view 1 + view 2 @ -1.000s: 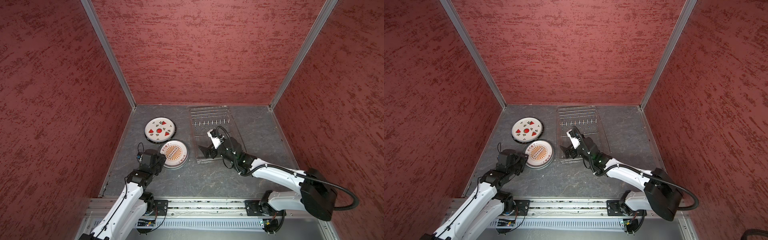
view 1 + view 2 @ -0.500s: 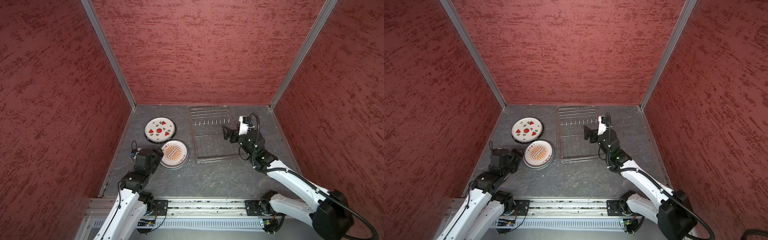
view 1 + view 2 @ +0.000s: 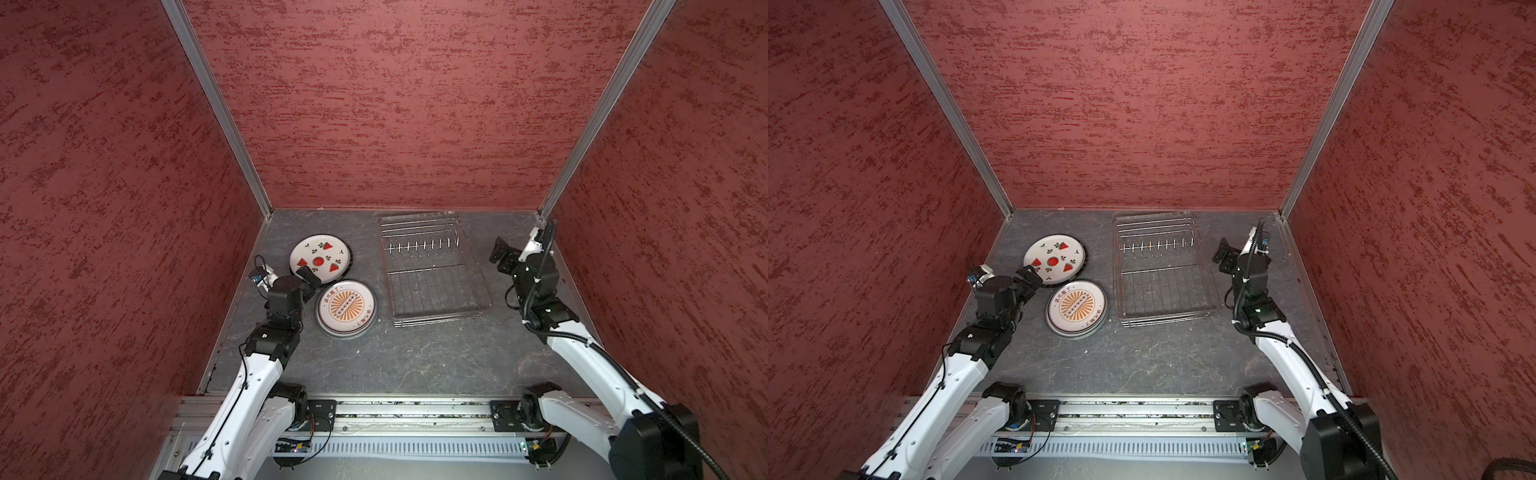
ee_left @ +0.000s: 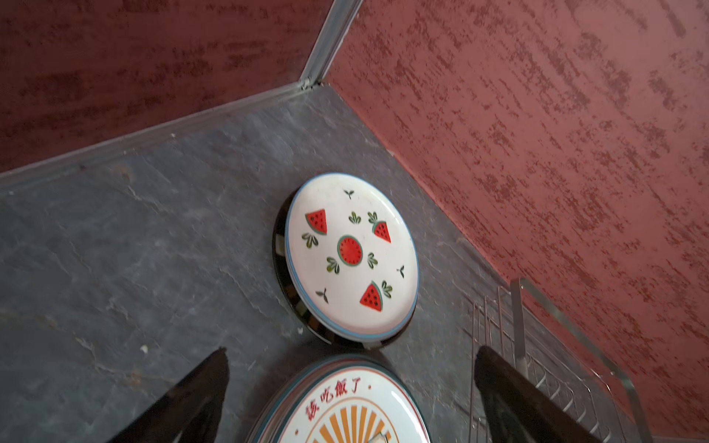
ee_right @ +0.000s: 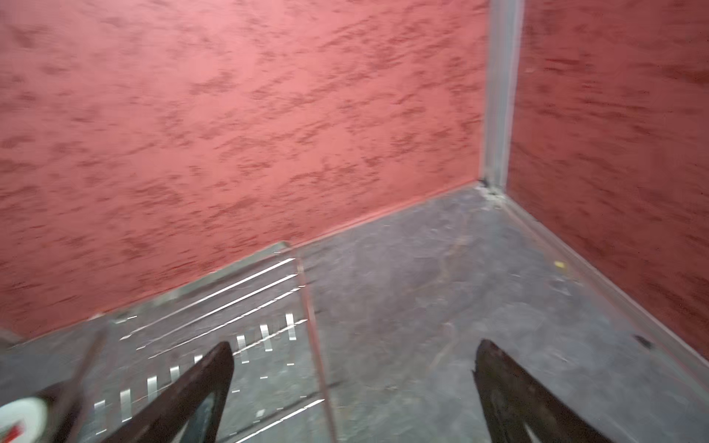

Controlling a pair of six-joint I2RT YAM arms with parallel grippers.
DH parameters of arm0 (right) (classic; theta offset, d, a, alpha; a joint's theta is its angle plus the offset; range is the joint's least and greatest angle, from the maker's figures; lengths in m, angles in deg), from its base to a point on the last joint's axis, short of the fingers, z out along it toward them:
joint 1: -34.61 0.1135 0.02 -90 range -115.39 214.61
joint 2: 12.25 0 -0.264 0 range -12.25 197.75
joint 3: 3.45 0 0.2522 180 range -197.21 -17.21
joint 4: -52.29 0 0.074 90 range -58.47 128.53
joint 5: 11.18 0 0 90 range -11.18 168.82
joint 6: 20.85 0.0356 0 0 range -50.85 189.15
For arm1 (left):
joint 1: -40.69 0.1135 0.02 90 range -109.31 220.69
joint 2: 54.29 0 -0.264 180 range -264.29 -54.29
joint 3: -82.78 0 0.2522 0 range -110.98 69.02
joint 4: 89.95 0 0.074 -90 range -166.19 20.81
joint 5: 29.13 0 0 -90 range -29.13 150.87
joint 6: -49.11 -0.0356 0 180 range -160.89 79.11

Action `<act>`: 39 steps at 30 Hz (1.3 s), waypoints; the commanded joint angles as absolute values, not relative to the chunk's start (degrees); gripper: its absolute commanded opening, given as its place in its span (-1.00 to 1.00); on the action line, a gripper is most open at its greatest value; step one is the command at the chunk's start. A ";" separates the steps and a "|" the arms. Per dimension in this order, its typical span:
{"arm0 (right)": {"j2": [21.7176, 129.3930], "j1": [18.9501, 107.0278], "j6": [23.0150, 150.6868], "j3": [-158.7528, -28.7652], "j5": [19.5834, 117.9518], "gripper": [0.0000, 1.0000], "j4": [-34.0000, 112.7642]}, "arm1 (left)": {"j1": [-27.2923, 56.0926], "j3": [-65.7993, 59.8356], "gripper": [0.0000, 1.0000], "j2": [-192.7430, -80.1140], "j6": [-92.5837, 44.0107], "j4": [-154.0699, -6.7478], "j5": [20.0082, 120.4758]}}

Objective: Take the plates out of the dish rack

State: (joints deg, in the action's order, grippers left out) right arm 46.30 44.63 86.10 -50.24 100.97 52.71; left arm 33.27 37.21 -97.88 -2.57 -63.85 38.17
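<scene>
Left end effector (image 4: 351,349) spread; watermelon-print plate (image 4: 351,255) white, blue-rimmed, flat.

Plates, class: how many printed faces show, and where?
2. The round white watermelon-print plate lies left of the silver wire dish rack; the round white orange-sunburst plate nearer the robot. Rims beneath both suggest hidden plates.

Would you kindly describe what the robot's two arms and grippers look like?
The left arm and right arm have white links joined by black joints. A black ribbed cable runs along the right arm. The left gripper and right gripper each have two dark, tapering fingers.
</scene>
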 commanded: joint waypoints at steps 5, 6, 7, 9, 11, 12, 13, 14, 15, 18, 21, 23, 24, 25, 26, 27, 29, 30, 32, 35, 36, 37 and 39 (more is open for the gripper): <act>51.64 38.02 78.97 -40.42 112.53 0.94 69.39 | 38.11 43.61 0.99 -106.69 -22.07 -84.51 31.71; 53.55 38.02 77.76 -39.72 113.61 0.93 71.61 | 38.92 44.27 0.99 -108.50 -21.97 -85.64 30.71; 55.14 37.96 76.99 -39.25 113.76 0.93 73.23 | 39.49 44.40 0.99 -110.03 -22.10 -86.09 30.60; 58.64 37.96 75.15 -38.04 113.49 0.93 77.65 | 39.64 44.03 0.99 -113.60 -23.45 -86.22 30.09; 61.87 37.96 73.45 -36.91 112.08 0.91 82.23 | 39.55 43.79 0.99 -117.28 -23.92 -87.25 29.91; 63.63 37.93 73.03 -36.07 111.22 0.91 85.09 | 39.55 44.15 0.99 -119.72 -24.28 -89.19 29.63; 65.04 37.78 72.06 -35.68 110.80 0.92 88.20 | 39.46 44.81 0.99 -122.04 -25.16 -92.44 29.91; 65.19 37.68 72.39 -36.33 110.02 0.91 86.37 | 39.46 45.68 0.99 -124.82 -26.55 -96.91 31.01; 65.26 37.43 72.07 -36.22 108.33 0.92 86.67 | 39.38 44.98 0.99 -126.81 -27.96 -99.07 31.89; 65.77 37.16 71.73 -33.27 104.93 0.92 95.22 | 39.29 44.55 0.99 -128.73 -28.71 -101.39 32.75; 70.29 36.16 72.17 -31.66 101.59 0.92 103.59 | 41.86 48.67 0.99 -128.53 -29.47 -113.13 39.75; 72.72 36.01 71.35 -33.91 98.91 0.96 101.64 | 41.80 48.93 0.99 -129.24 -30.94 -115.20 40.28; 72.87 35.87 71.38 -34.39 98.32 0.97 100.37 | 41.44 48.91 0.99 -129.38 -31.97 -115.49 41.00; 73.17 35.92 71.04 -34.14 98.29 0.97 101.46 | 41.31 49.45 0.99 -129.81 -32.98 -117.47 41.42; 72.82 35.88 71.32 -33.81 98.09 0.97 101.33 | 41.39 50.55 0.99 -130.78 -33.55 -120.86 41.97; 72.87 35.76 71.24 -33.08 97.52 0.97 102.80 | 42.22 52.61 0.99 -133.65 -33.29 -127.49 43.02; 73.69 35.30 70.97 -31.88 94.97 0.97 105.29 | 43.41 52.35 0.99 -134.24 -33.74 -129.38 47.52; 75.52 34.86 71.44 -31.57 94.08 0.97 106.65 | 43.46 52.00 0.99 -134.29 -33.86 -127.48 47.92; 75.86 34.63 71.98 -32.39 94.29 0.98 105.63 | 43.77 52.19 0.99 -135.36 -34.75 -130.25 50.15; 76.04 33.66 72.88 -33.03 93.84 0.98 104.72 | 43.34 49.87 0.99 -136.92 -36.52 -127.29 53.28; 76.01 33.64 72.89 -32.97 93.64 0.98 104.70 | 42.93 48.76 0.99 -137.89 -37.35 -125.93 54.22; 76.51 33.59 72.55 -32.81 93.85 0.98 106.25 | 42.92 48.22 0.99 -140.45 -37.89 -126.52 56.05; 76.30 33.64 72.82 -32.86 93.80 0.98 105.61 | 41.58 47.76 0.99 -141.36 -39.13 -127.05 54.75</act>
State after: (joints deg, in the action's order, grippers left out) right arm 76.29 33.92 72.75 -32.47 95.40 103.04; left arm 42.67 49.12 -140.41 -36.01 -127.17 51.66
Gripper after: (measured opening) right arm 0.990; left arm 0.994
